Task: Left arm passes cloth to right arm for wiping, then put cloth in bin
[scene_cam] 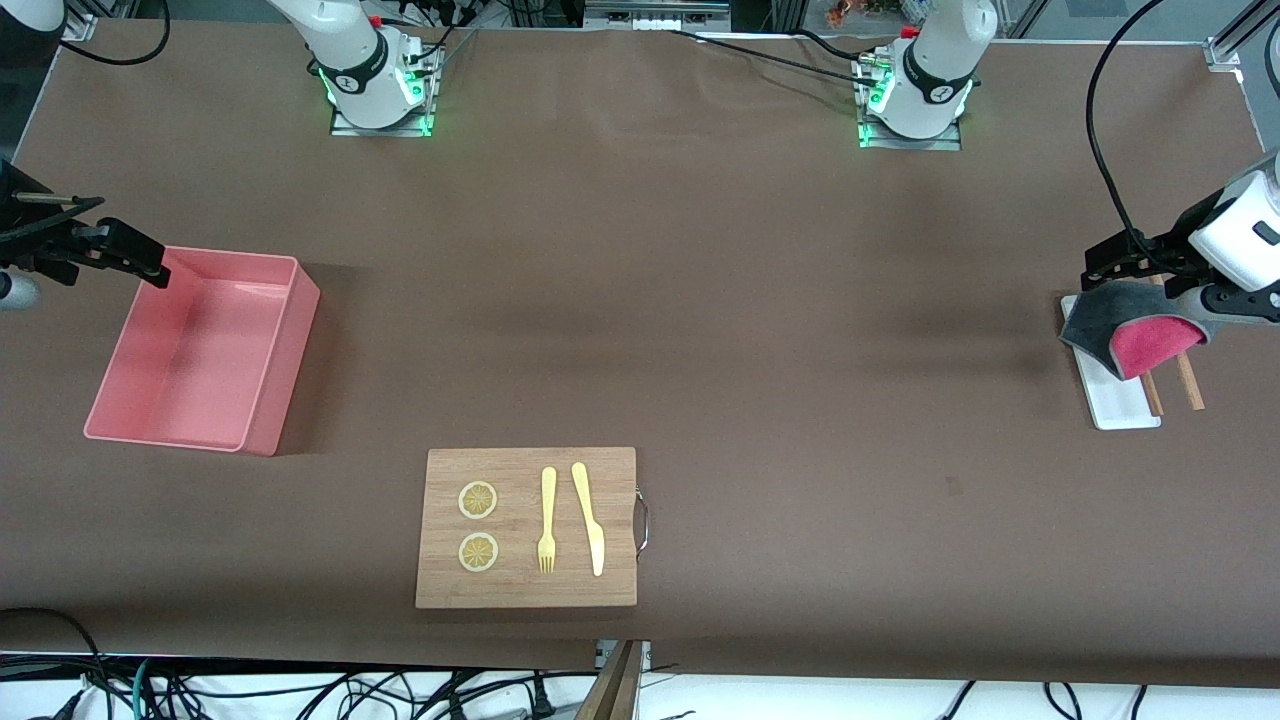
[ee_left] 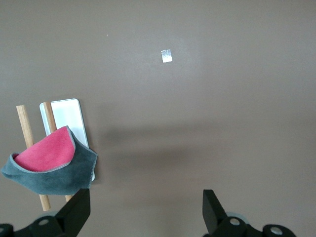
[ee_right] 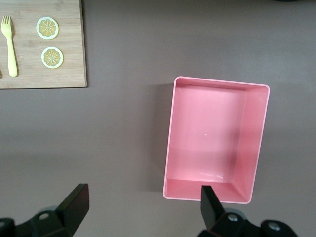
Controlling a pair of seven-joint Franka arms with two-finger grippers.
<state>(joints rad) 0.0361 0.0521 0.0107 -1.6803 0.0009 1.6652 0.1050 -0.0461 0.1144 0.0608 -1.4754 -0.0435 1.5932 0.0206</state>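
The cloth (scene_cam: 1130, 335) lies folded at the left arm's end of the tabletop (scene_cam: 780, 330), grey face outward with a magenta fold showing; it rests across one end of a narrow white tray (scene_cam: 1118, 400) and over two wooden sticks (scene_cam: 1188, 380) that lie beside and on that tray. The left pincer (scene_cam: 1125, 262) hangs high above the cloth with its fingers spread wide and nothing between them; in the left wrist view the cloth (ee_left: 52, 168) sits clear of both fingertips (ee_left: 76, 210). The bin (scene_cam: 205, 350) stands toward the right arm's end; the right pincer (scene_cam: 120, 250) hovers over its rim, also wide and holding nothing. Nearer the front camera, between the two ends, a wooden cutting board (scene_cam: 527, 527) carries two lemon slices (scene_cam: 478, 525), a yellow fork (scene_cam: 547, 520) and a yellow knife (scene_cam: 590, 518).
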